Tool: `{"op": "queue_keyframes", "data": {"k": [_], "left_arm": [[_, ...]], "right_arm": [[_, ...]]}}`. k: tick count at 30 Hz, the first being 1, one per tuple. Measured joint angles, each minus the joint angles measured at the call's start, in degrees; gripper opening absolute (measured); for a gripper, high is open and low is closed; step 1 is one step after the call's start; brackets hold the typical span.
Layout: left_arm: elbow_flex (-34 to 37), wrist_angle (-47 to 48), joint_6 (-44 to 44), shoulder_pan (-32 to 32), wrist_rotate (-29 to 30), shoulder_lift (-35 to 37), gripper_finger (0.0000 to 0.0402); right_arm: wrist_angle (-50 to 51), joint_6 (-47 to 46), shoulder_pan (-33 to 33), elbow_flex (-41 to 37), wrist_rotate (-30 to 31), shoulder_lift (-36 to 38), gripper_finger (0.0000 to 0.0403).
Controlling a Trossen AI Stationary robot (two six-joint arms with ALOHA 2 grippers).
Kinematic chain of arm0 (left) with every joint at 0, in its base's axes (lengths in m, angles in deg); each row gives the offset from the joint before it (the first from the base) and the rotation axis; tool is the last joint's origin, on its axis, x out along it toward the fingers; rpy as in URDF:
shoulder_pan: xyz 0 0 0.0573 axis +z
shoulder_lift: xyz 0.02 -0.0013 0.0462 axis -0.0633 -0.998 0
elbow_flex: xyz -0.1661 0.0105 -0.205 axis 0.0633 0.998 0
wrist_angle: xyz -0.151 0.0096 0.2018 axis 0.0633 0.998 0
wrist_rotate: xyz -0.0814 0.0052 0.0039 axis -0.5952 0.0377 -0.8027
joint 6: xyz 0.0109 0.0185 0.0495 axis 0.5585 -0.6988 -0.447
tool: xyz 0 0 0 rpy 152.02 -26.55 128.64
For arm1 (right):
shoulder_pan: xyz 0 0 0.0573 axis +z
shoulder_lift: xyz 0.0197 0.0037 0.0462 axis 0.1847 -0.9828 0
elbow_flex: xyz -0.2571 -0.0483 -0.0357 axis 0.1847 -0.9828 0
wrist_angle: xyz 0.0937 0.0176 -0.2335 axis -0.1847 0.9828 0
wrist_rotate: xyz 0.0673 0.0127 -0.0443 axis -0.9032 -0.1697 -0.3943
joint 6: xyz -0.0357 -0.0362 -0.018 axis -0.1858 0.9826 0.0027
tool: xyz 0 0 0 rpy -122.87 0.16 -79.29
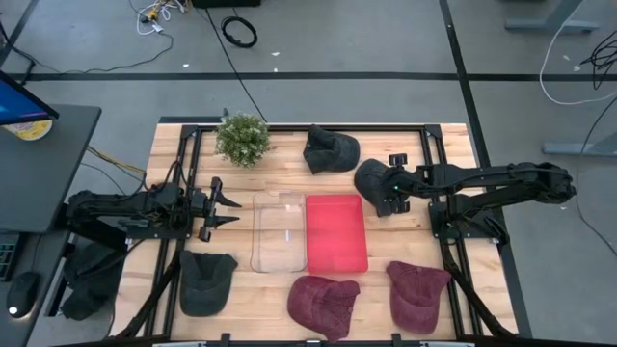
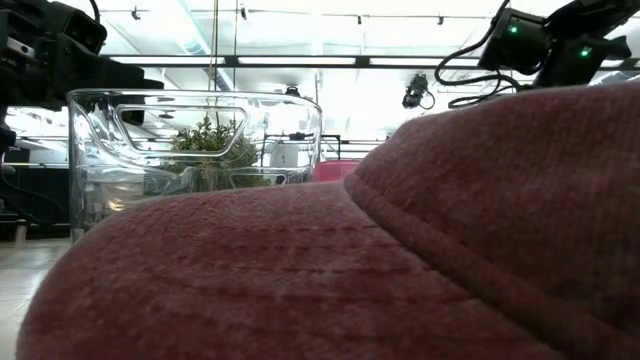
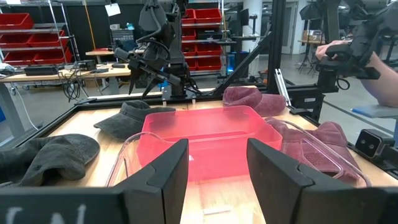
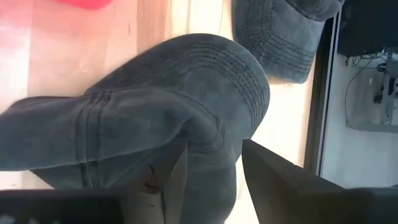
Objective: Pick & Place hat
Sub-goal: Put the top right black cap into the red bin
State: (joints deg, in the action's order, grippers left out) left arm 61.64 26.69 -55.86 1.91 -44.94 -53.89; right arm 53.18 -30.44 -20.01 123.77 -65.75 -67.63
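While the left arm waits at nine o'clock on the pale wooden plank surface, its left claw stands part open with nothing between its fingers, aimed across at the two bins in the middle. The right claw reaches in from three o'clock and is still part open at the dark grey cotton cap, with its crown between the two fingers; the right wrist view shows the fabric bunched up there. That cap lies just off the two o'clock corner of the shallow red plastic bin. Touching the red bin on its nine o'clock side stands the clear plastic bin.

A second dark grey cap lies at twelve o'clock, near the small green potted plant at eleven. Along the six o'clock edge lie a dark olive cap at seven, a maroon corduroy cap at six, filling the low view, and another maroon cap at five.

Beyond the surface is grey concrete floor crossed by dark tape lines, with loose cables at twelve o'clock. The left wrist view looks into a workshop with racks of red storage bins, and a person's hand on equipment.
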Motion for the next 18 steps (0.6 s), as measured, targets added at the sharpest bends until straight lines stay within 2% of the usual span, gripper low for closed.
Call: {"op": "queue_keyframes", "data": {"k": [5,11,18], "left_arm": [[0.0,0.0,0.0,0.0,0.0,0.0,0.0167],[0.0,0.0,0.0,0.0,0.0,0.0,0.0167],[0.0,0.0,0.0,0.0,0.0,0.0,0.0167]], "right_arm": [[-1.6,3.1,-2.3,0.0,-0.2,0.0,0.016],[-2.2,3.9,-5.7,-0.1,-3.7,0.0,0.0159],[-8.3,9.5,-7.7,-5.4,-6.1,0.0,0.0131]]}}
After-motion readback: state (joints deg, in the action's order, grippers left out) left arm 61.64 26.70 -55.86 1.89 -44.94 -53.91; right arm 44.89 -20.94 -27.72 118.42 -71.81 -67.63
